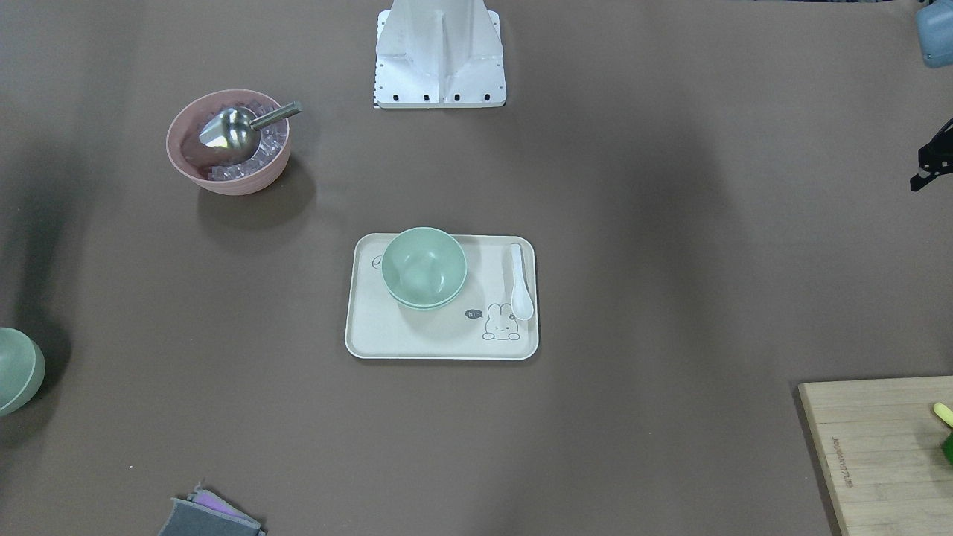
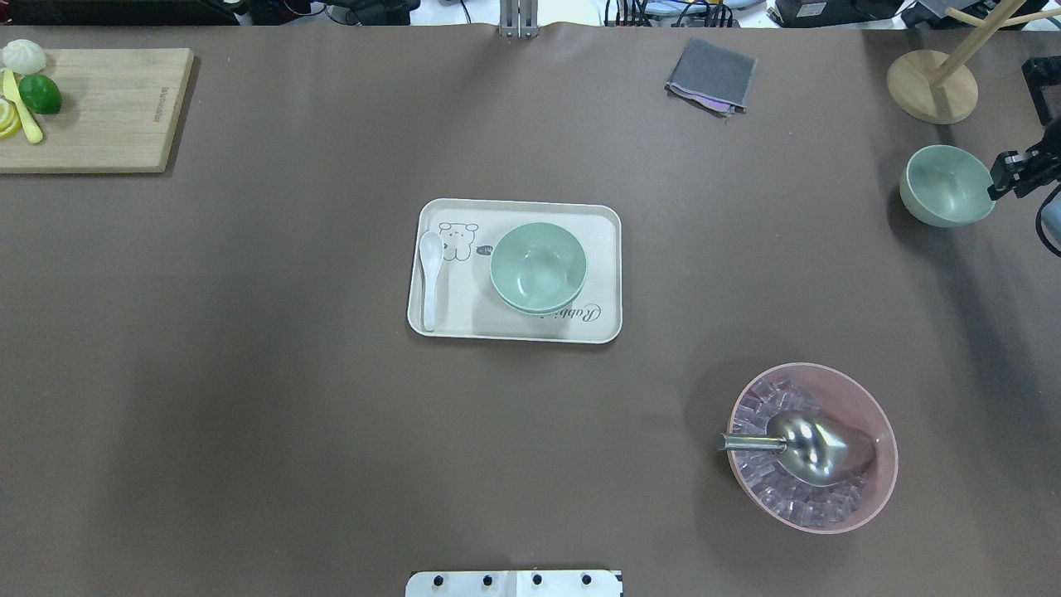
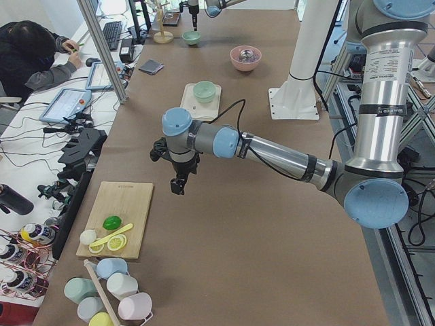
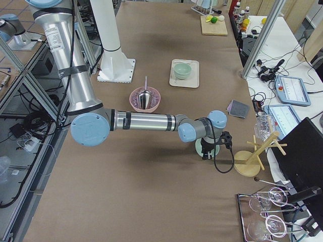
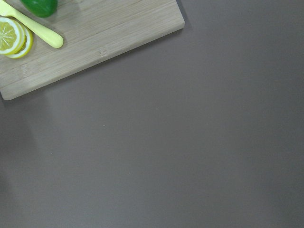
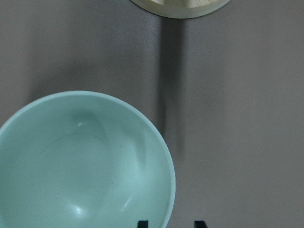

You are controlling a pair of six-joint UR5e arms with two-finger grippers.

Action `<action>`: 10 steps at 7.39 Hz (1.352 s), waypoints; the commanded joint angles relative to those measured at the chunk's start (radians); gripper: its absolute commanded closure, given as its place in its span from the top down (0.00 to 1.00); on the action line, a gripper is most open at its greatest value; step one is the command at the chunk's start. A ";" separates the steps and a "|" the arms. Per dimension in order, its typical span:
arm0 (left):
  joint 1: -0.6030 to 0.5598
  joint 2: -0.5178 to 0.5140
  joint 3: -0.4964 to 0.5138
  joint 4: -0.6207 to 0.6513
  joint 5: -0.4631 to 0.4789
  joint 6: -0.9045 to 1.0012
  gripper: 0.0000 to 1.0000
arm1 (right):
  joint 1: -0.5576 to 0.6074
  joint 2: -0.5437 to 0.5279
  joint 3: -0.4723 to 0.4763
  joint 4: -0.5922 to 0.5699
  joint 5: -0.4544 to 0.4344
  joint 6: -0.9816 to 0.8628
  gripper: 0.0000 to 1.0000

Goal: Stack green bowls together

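Note:
Two pale green bowls [image 2: 538,267] sit nested together on the cream tray [image 2: 464,319] at the table's middle, also seen from the front [image 1: 424,268]. A third green bowl [image 2: 947,186] stands alone at the far right, near the table's edge. My right gripper [image 2: 996,187] is at that bowl's right rim. In the right wrist view the bowl [image 6: 85,161] fills the lower left, and the gripper [image 6: 171,224] is open with the rim between its fingertips. My left gripper [image 3: 178,185] hangs over bare table near the cutting board; I cannot tell if it is open or shut.
A pink bowl [image 2: 892,452] with ice cubes and a metal scoop [image 2: 808,444] stands at the near right. A white spoon [image 2: 429,278] lies on the tray. A cutting board [image 2: 108,108] with lime and lemon, a grey cloth [image 2: 711,75] and a wooden stand base [image 2: 932,87] line the far side.

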 commanded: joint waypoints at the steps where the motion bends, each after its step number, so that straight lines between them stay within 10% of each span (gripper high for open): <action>1: -0.003 0.000 -0.001 0.000 0.000 0.000 0.98 | -0.004 0.005 -0.062 0.083 -0.002 0.006 0.43; 3: -0.003 -0.002 -0.001 0.000 0.000 0.000 0.98 | -0.007 0.020 -0.096 0.177 0.000 0.089 0.36; 5: -0.001 0.000 0.001 0.000 0.000 0.000 0.98 | -0.007 0.040 -0.094 0.177 0.001 0.112 0.06; 10: -0.001 0.046 0.006 -0.093 0.000 -0.005 0.98 | -0.018 0.044 -0.090 0.180 0.000 0.141 0.00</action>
